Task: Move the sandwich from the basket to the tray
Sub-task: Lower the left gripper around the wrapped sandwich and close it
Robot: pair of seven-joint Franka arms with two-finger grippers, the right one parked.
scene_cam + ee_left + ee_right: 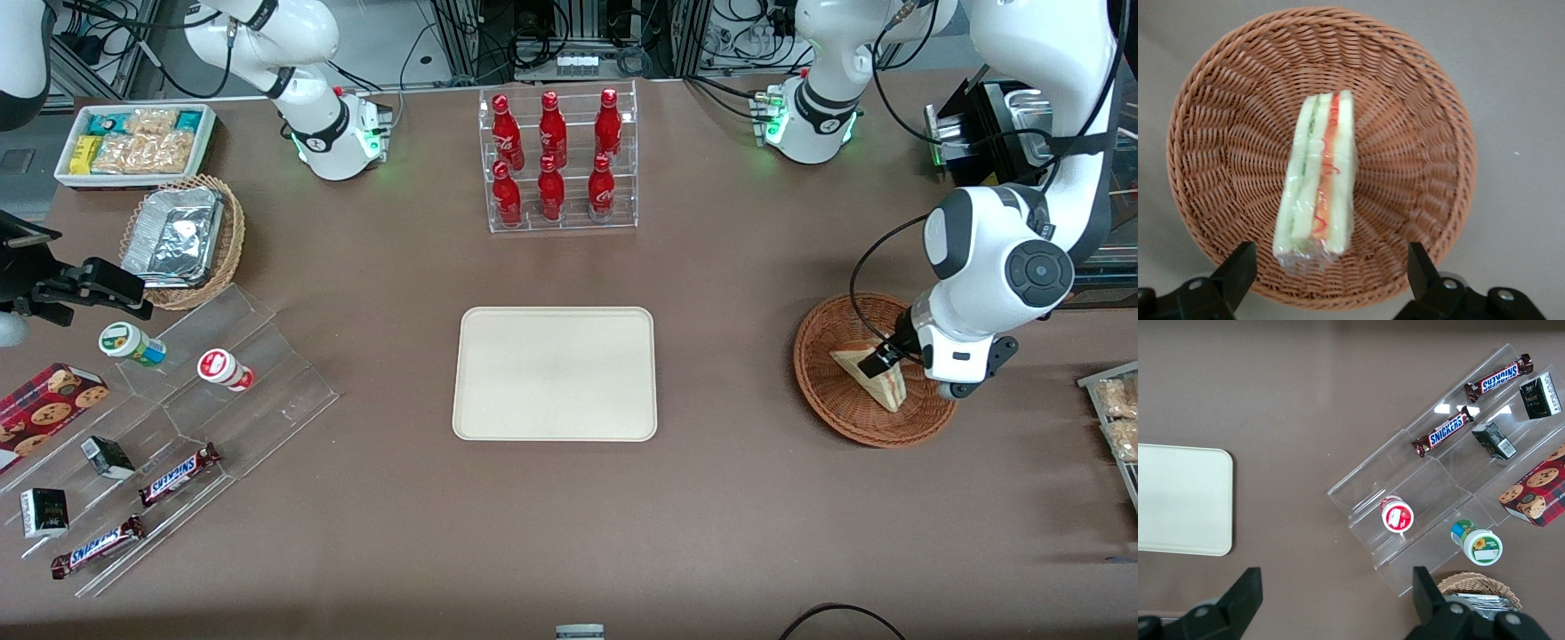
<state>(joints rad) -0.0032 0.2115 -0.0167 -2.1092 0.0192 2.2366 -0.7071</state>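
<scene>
the two black fingertips point(1238, 270) of the gripper point(1328, 273) were closest to the wrist camera, spread wide apart with nothing between them. they hung well above the sandwich point(1317, 180), which stood on its edge in the middle of the round brown wicker basket point(1431, 100), wrapped in clear film. in the front view the gripper point(889, 356) sat over the basket point(822, 373), and the cream tray point(556, 373) lay well apart, toward the middle of the table.

the film looked slippery, so the sandwich might slide out. a hard squeeze could squash the soft bread. if the fingers came down crooked, they might tip it over or bump the basket.
</scene>
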